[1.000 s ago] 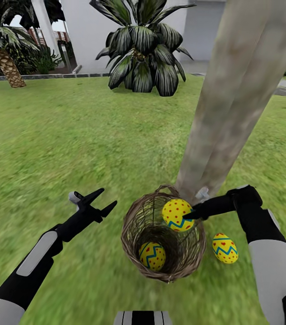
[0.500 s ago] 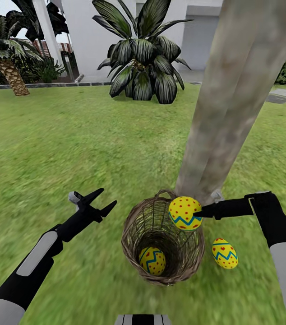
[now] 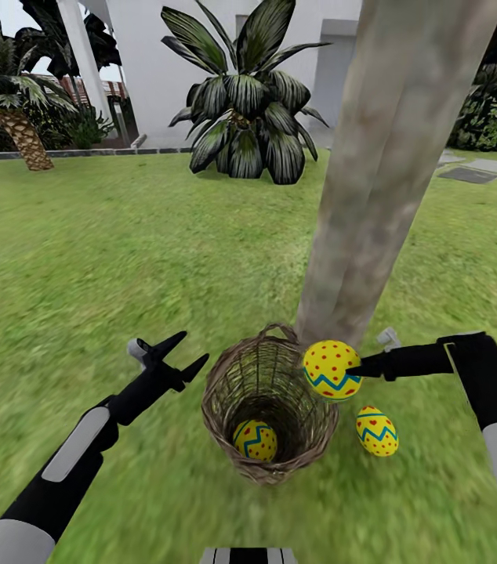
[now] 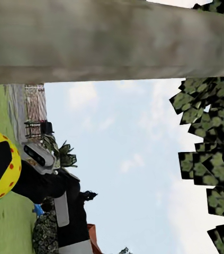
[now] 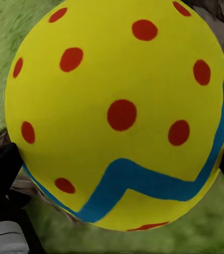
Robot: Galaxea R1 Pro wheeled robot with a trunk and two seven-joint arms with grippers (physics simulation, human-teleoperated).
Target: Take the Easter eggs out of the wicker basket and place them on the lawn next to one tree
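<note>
lifted clear of the wicker basket (image 3: 268,462), an egg (image 3: 331,370) sits pinched in right fingers (image 3: 356,366); left fingers (image 3: 179,354) spread.

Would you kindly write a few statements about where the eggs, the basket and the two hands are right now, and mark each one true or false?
1. The right hand holds an Easter egg above the wicker basket's rim. True.
2. The basket is empty. False: one egg lies inside it.
3. An egg lies on the lawn beside the basket, near the tree trunk. True.
4. The left hand grips an egg. False: it is open and empty, apart from the basket.
</note>
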